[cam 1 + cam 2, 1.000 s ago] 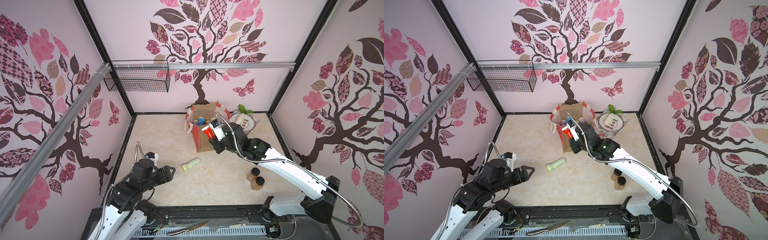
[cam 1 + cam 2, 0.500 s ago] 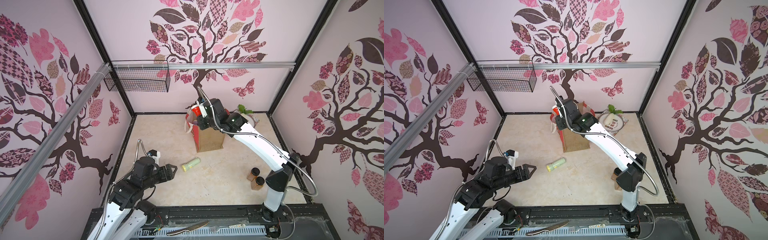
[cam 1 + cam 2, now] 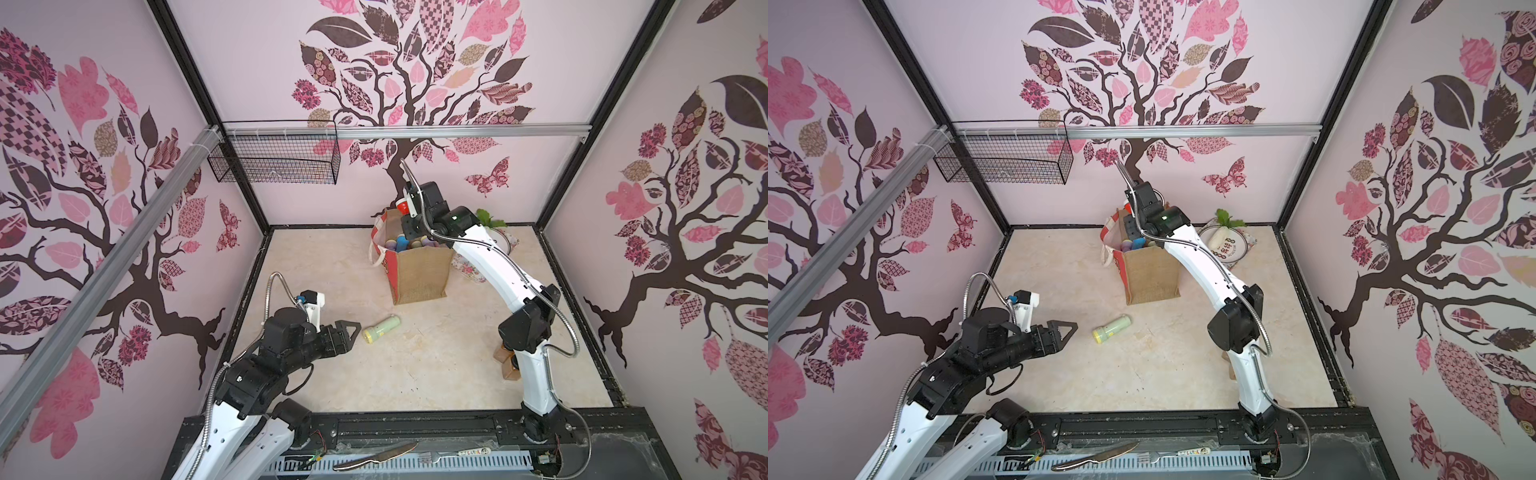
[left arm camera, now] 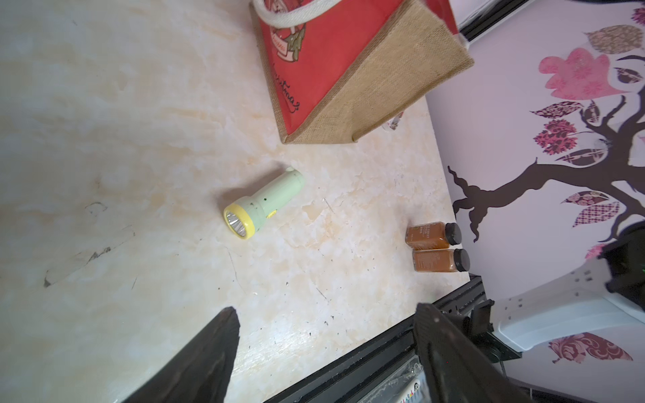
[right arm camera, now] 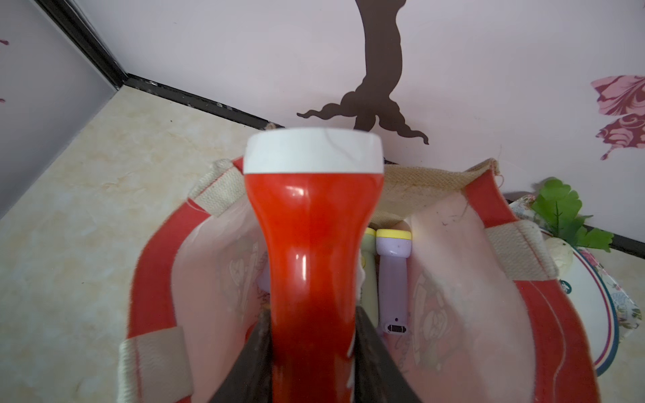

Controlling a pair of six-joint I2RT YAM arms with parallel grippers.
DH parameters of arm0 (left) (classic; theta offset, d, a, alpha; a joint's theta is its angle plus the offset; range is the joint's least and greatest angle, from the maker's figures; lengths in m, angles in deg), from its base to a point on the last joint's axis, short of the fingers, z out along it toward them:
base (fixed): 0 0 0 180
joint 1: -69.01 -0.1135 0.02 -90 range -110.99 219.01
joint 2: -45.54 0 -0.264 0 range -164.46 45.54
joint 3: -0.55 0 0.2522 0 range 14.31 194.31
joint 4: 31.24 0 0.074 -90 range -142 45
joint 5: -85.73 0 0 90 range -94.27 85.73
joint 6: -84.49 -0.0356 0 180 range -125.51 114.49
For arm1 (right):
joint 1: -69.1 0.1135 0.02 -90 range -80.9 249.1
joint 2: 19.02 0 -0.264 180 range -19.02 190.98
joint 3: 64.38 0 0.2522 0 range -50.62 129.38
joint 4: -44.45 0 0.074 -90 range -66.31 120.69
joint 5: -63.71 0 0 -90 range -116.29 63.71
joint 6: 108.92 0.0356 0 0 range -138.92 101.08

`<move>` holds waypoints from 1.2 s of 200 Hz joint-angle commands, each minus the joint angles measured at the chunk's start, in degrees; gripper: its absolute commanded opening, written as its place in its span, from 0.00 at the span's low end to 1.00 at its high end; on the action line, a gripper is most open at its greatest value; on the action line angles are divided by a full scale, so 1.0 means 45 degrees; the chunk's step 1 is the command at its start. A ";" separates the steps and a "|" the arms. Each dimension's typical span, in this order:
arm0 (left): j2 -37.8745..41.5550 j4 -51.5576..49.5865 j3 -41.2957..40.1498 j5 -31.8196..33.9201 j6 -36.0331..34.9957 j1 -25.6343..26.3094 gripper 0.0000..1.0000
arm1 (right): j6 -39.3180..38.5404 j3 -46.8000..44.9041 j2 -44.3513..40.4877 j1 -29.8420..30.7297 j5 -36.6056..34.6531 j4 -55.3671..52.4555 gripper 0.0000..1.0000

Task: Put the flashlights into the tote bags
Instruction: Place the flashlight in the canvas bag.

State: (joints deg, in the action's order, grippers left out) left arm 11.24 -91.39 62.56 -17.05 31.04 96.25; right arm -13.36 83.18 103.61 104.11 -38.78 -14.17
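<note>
**Red flashlight held over the tote bag, one green flashlight out on the table**

A red plastic flashlight with a flared, white-rimmed head [image 5: 310, 244] is pinched around its handle by the right gripper [image 5: 312, 310], whose jaws are pressed against both sides of it. It is held above the open mouth of the boxy brown burlap tote bag with red-and-white side panels and white strap handles [image 3: 419, 274]. In a top view the red flashlight [image 3: 401, 204] is seen over the bag's far rim.

Several flashlights are already stowed inside the bag. A lilac flashlight with a yellow ring [image 5: 394, 275] and a pale green flashlight [image 5: 368, 279] just beside it are shown in the right wrist view. A blue flashlight [image 3: 401, 242] is shown in a top view.

One pale green plastic flashlight with a yellow-ringed head [image 3: 381, 328] is found lying on its side on the beige marbled tabletop [image 3: 415, 382], in front of the bag and apart from it. The left gripper [image 4: 324, 315] is held near the yellow head without touching it. Its jaws are spread wide, with nothing between them.

Two brown jars with black caps [image 4: 432, 237] are seen side by side at the table's right edge. A patterned plate [image 3: 1235, 253] carrying a white radish [image 3: 1217, 239] with green leaves is set just beside the bag. A black wire basket [image 3: 274, 164] is hung high at the back left.
</note>
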 commanded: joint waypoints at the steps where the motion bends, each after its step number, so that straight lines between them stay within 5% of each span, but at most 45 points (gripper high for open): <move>1: -0.0284 0.1296 0.1410 -0.0144 -0.0996 -0.0058 0.83 | -0.0065 0.0409 0.0453 -0.0118 0.0175 0.0325 0.00; 93: -0.3631 0.2123 0.4845 -0.0163 -0.2835 -0.0058 0.87 | 0.0102 0.0301 0.1481 -0.0528 0.0549 0.0366 0.00; 204: -0.4170 0.1785 0.4894 0.0672 -0.2801 -0.0064 0.87 | 0.0385 -0.0836 0.1851 -0.1006 0.1238 0.0211 0.00; 240: -0.4100 0.1699 0.4825 0.0737 -0.2679 -0.0059 0.87 | 0.0302 -0.0807 0.1718 -0.1019 0.1277 0.0242 0.20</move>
State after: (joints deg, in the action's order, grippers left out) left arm -7.71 -83.65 82.23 -14.60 19.48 96.25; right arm -12.23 78.94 110.40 99.65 -33.52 -13.80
